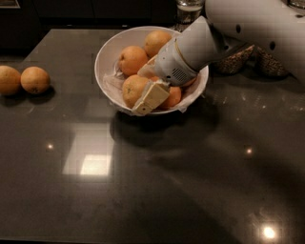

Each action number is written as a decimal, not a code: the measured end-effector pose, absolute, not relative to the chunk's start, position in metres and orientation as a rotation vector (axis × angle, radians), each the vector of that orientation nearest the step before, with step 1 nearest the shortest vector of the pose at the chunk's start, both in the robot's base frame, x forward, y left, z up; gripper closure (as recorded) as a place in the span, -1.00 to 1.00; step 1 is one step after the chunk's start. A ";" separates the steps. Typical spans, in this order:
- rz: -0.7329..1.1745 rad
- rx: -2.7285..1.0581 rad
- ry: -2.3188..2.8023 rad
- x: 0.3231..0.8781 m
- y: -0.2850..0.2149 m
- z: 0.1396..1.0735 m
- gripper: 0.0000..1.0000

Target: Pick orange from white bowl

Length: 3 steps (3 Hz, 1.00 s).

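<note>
dark polished stone forms the table (143,190), and the white bowl (106,57) stands on it near the middle of the far edge. a crinkled white liner (112,82) shows against the bowl's left wall. several fruits are piled inside. the orange (132,89) is the duller, yellowish-tan one, and it sits at the front left of the pile, on the side toward the table's near edge. behind it lie two back oranges (132,59), one partly behind the other.

the white arm (257,24) comes in from the far right corner and slants down into the bowl. the gripper (150,98) is low at the bowl's front rim, its cream-coloured end lying against the right side of the orange, with a brighter orange (173,97) just on its other side. whether it is open or clamped on anything cannot be told.

two loose oranges (34,79) rest side by side at the left edge, well apart from the bowl. a glass (188,9) stands at the far edge behind the bowl, and speckled objects (237,61) sit toward the far right corner, partly behind the arm.
</note>
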<state>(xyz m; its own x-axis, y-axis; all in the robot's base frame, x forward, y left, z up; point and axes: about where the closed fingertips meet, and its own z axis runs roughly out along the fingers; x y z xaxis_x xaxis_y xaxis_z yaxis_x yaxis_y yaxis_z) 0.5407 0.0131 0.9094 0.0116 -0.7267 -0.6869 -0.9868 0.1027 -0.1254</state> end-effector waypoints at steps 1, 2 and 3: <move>0.557 -1.681 1.776 0.542 0.014 0.905 -0.07; 0.557 -1.681 1.776 0.542 0.014 0.905 0.40; 0.557 -1.681 1.776 0.542 0.014 0.905 0.86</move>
<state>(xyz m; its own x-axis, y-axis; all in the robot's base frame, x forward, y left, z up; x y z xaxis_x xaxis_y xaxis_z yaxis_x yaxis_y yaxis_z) 0.5420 0.0141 0.9052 0.0057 -0.7255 -0.6882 -0.9886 0.0993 -0.1128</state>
